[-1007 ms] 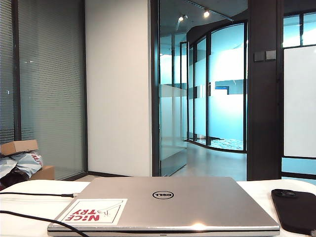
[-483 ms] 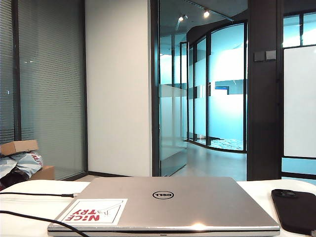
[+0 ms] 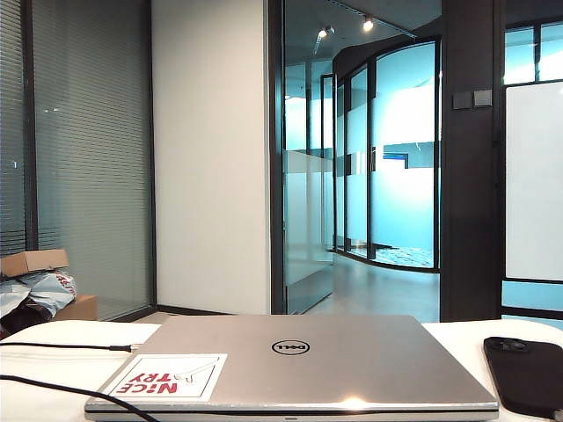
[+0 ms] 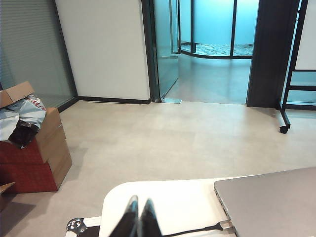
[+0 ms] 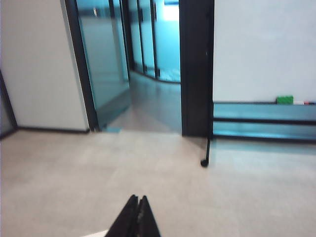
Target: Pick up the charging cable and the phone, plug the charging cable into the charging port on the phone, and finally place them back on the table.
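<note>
Nearest the arms, the left gripper (image 4: 138,217) hangs over the table's (image 4: 168,202) edge, its fingers nearly closed. The right gripper (image 5: 137,217) is closed and empty, floor beyond it in a blurred picture. Nothing on the table has shifted over the last second. Taking the closed silver laptop (image 3: 295,362) as centre, the phone (image 3: 528,374) lies flat at 3 o'clock, and the charging cable (image 3: 62,345) at 9 o'clock, its tip just beside the laptop. Another thin cable (image 3: 70,388) runs at 8 o'clock. Both task items lie on the table, so I judge nothing is under way.
</note>
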`<action>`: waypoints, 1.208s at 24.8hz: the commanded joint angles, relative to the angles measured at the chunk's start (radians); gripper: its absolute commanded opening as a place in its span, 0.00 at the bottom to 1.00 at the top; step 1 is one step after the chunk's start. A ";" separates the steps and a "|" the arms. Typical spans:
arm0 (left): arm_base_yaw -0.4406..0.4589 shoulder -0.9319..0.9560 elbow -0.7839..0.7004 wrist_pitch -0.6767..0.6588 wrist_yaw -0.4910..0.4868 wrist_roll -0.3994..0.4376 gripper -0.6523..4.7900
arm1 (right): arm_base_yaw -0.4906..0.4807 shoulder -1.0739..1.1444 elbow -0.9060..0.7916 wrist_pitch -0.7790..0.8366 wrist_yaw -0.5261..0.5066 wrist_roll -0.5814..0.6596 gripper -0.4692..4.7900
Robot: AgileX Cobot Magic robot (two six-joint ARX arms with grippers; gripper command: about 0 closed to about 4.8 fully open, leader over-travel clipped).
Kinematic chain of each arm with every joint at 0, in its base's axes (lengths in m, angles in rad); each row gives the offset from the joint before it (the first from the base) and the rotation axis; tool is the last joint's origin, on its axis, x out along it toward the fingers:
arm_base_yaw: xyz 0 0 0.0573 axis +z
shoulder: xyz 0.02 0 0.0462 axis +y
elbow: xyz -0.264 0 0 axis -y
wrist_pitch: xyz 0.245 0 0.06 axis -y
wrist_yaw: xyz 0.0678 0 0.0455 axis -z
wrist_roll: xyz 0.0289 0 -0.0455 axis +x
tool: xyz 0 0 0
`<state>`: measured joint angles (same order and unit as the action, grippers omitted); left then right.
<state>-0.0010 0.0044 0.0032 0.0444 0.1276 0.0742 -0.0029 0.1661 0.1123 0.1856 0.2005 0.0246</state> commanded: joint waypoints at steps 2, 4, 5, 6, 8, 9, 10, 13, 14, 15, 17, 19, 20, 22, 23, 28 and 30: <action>0.000 0.002 0.000 0.010 0.000 -0.003 0.11 | 0.000 -0.115 -0.050 0.003 0.003 -0.003 0.07; 0.000 0.002 0.000 0.010 0.000 -0.003 0.11 | 0.000 -0.166 -0.071 -0.018 -0.007 -0.003 0.07; 0.000 0.002 0.000 0.010 0.000 -0.003 0.11 | 0.000 -0.168 -0.078 -0.021 -0.021 -0.003 0.07; 0.000 0.002 0.000 0.010 0.000 -0.003 0.11 | 0.000 -0.167 -0.096 -0.025 -0.045 -0.003 0.07; 0.000 0.002 0.000 0.010 0.000 -0.003 0.11 | 0.000 -0.167 -0.112 -0.036 -0.077 -0.002 0.07; 0.000 0.002 0.000 0.010 0.000 -0.003 0.11 | 0.000 -0.167 -0.112 -0.054 -0.097 -0.002 0.07; 0.000 0.002 0.000 0.011 0.000 -0.003 0.11 | 0.001 -0.167 -0.112 -0.067 -0.124 -0.002 0.07; 0.000 0.002 0.000 0.014 0.000 -0.003 0.11 | 0.000 -0.167 -0.112 -0.096 -0.161 -0.002 0.07; 0.000 0.002 0.000 0.016 0.000 -0.003 0.11 | 0.000 -0.167 -0.112 -0.098 -0.159 -0.002 0.07; 0.000 0.002 0.000 0.017 0.000 -0.003 0.11 | 0.000 -0.167 -0.111 -0.099 -0.158 -0.002 0.07; 0.000 0.002 0.000 0.017 0.000 -0.003 0.11 | 0.000 -0.167 -0.111 -0.099 -0.149 -0.002 0.07; 0.000 0.002 0.000 0.017 0.000 -0.003 0.11 | -0.001 -0.167 -0.111 -0.098 -0.137 -0.001 0.07; 0.000 0.002 0.000 0.017 0.000 -0.003 0.11 | -0.001 -0.167 -0.111 -0.099 -0.124 0.001 0.07; 0.000 0.002 0.000 0.017 0.000 -0.003 0.11 | -0.002 -0.167 -0.111 -0.099 -0.124 0.001 0.07; 0.000 0.002 0.000 0.017 0.000 -0.003 0.11 | -0.001 -0.167 -0.111 -0.099 -0.124 0.001 0.07; 0.000 0.002 0.000 0.017 0.000 -0.003 0.11 | -0.001 -0.167 -0.111 -0.099 -0.125 0.001 0.07; 0.000 0.002 0.000 0.017 0.000 -0.003 0.11 | -0.001 -0.167 -0.111 -0.099 -0.129 0.001 0.07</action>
<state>-0.0010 0.0044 0.0032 0.0479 0.1276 0.0742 -0.0040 0.0013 0.0071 0.0689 0.0711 0.0254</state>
